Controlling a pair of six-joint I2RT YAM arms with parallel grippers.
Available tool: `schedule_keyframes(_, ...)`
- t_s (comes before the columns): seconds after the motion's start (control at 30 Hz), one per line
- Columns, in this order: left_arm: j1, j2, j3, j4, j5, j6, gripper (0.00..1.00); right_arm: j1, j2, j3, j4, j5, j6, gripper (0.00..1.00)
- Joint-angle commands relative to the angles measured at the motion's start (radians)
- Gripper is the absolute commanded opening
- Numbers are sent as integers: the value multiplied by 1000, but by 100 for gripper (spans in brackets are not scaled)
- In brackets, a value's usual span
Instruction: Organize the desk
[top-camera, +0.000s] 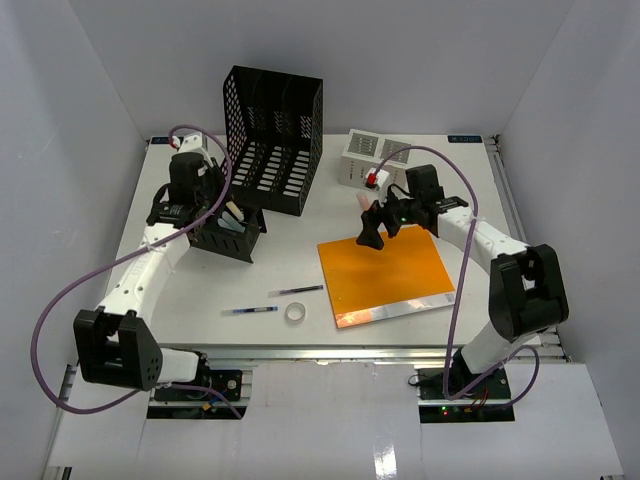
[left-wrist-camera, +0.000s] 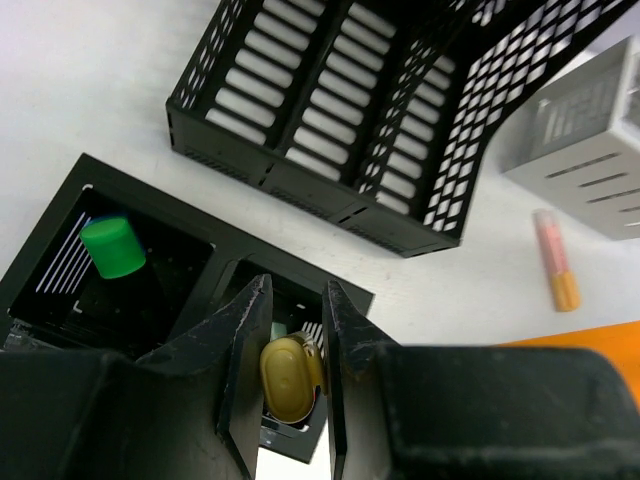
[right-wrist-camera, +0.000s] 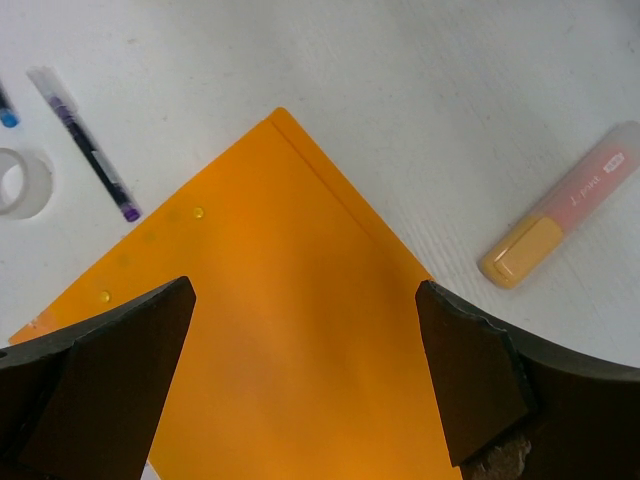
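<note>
On the white desk (top-camera: 190, 285), both my arms reach over scattered stationery.
My left gripper (left-wrist-camera: 295, 300) pinches a yellow-capped item (left-wrist-camera: 288, 378) over the black organizer (top-camera: 228, 240), whose other compartment holds a green cap (left-wrist-camera: 112, 247); the mesh file rack (top-camera: 275, 135) stands just behind. My right gripper (right-wrist-camera: 305, 290) hangs spread wide above the far corner of the orange folder (top-camera: 390, 272), with a pink-and-orange highlighter (right-wrist-camera: 560, 220) lying just beyond, before the white box (top-camera: 372, 158). A purple pen (right-wrist-camera: 88, 145), a blue pen (top-camera: 250, 310) and a tape roll (top-camera: 295, 312) lie left of the folder.
</note>
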Motion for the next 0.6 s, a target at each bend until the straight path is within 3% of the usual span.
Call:
schedule_keyframes(0.0, 7, 18, 3, 10, -19, 47, 0, -3, 65, 78, 55, 116, 33, 98)
schedule_keyframes(0.17, 8, 48, -34, 48, -14, 55, 2, -3, 214, 198, 93, 319, 111, 98)
schedule_keyframes(0.3, 11, 52, -65, 73, -8, 63, 13, 1, 373, 333, 70, 520, 215, 97)
schedule_keyframes(0.43, 11, 3, -118, 103, 3, 52, 43, 3, 501, 459, 16, 603, 263, 94)
schedule_keyframes(0.57, 11, -62, -158, 121, 26, 41, 63, 3, 547, 478, -2, 579, 293, 85)
